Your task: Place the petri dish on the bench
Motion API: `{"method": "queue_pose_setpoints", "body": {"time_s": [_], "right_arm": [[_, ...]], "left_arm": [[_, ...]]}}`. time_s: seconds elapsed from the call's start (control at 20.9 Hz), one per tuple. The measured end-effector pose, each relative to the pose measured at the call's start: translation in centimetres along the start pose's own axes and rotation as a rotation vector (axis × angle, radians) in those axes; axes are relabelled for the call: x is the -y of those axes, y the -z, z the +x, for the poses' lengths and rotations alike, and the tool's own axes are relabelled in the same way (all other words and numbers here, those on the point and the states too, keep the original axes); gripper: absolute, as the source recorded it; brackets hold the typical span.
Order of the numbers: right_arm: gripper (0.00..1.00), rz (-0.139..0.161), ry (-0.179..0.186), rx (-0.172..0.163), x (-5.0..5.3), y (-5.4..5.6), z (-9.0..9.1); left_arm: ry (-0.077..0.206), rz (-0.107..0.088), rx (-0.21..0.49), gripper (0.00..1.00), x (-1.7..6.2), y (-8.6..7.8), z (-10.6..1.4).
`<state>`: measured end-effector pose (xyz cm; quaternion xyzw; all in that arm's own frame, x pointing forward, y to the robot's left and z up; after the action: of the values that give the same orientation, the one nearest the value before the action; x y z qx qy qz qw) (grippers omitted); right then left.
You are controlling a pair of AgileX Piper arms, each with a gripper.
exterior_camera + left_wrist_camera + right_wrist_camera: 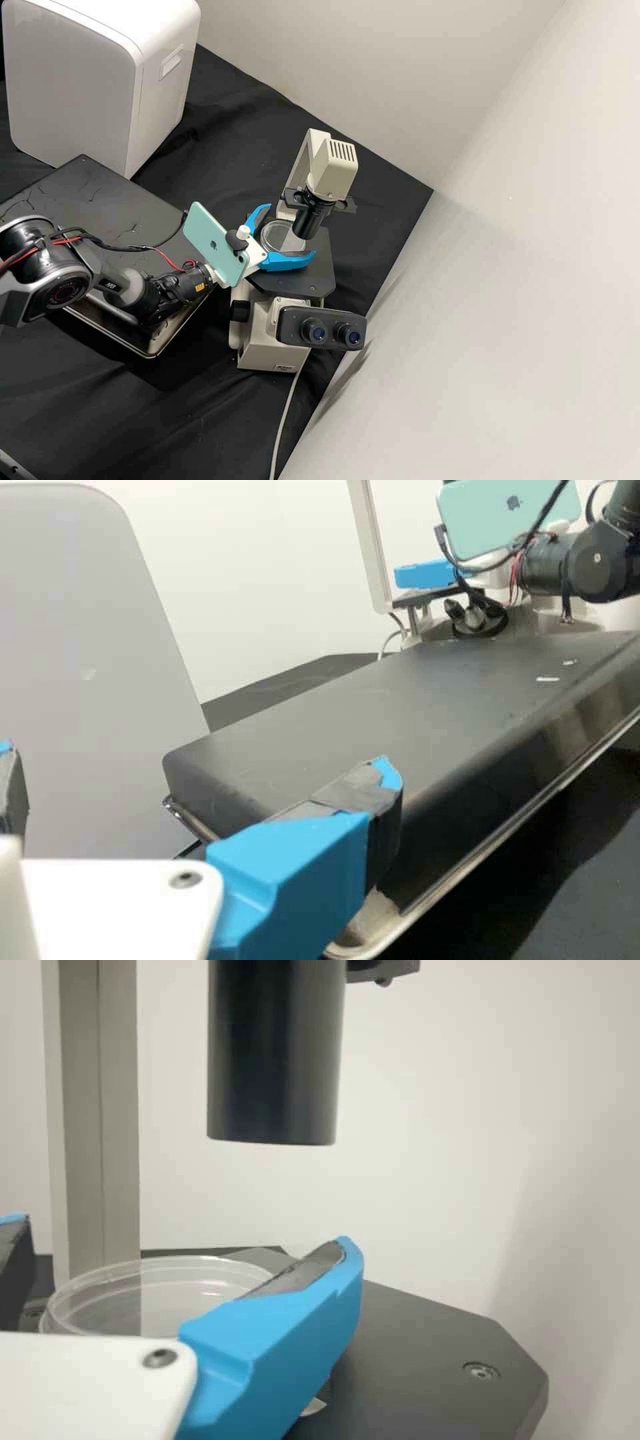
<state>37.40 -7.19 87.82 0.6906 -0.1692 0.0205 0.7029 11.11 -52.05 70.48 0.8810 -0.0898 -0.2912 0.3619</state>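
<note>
Presently right tool brackets round clear petri dish, grip unclear; left tool spread.

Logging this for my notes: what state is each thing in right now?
petri dish, lying flat on the microscope stage.
right gripper, around the petri dish; grip cannot be told.
left gripper, open, beside the black tray.
microscope, upright on the bench.
</note>
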Motion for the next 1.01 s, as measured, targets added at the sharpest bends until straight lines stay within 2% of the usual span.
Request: {"method": "queue_pose_setpoints", "body": {"time_s": [0.14, 0.53, 0.62, 0.81, 1.01], "right_arm": [[1.00, -0.015, -0.006, 0.007, 0.01, -0.02, -0.03], [1.00, -0.017, -0.016, 0.000, 0.15, -0.21, -0.51], [1.00, -0.001, -0.011, -0.001, 0.22, -0.23, -0.57], [1.00, 0.056, -0.011, -0.027, 0.51, -0.39, -0.70], [1.00, 0.081, -0.016, -0.037, 0.47, -0.31, -0.72]], "left_arm": [[0.005, 0.003, 0.000, 1.00, 0.10, -0.02, 0.04], [0.005, 0.003, 0.000, 1.00, 0.10, -0.02, 0.04], [0.005, 0.003, 0.000, 1.00, 0.10, -0.02, 0.04], [0.005, 0.003, 0.000, 1.00, 0.10, -0.02, 0.04], [0.002, 0.011, 0.018, 1.00, 0.07, -0.18, 0.03]]}}
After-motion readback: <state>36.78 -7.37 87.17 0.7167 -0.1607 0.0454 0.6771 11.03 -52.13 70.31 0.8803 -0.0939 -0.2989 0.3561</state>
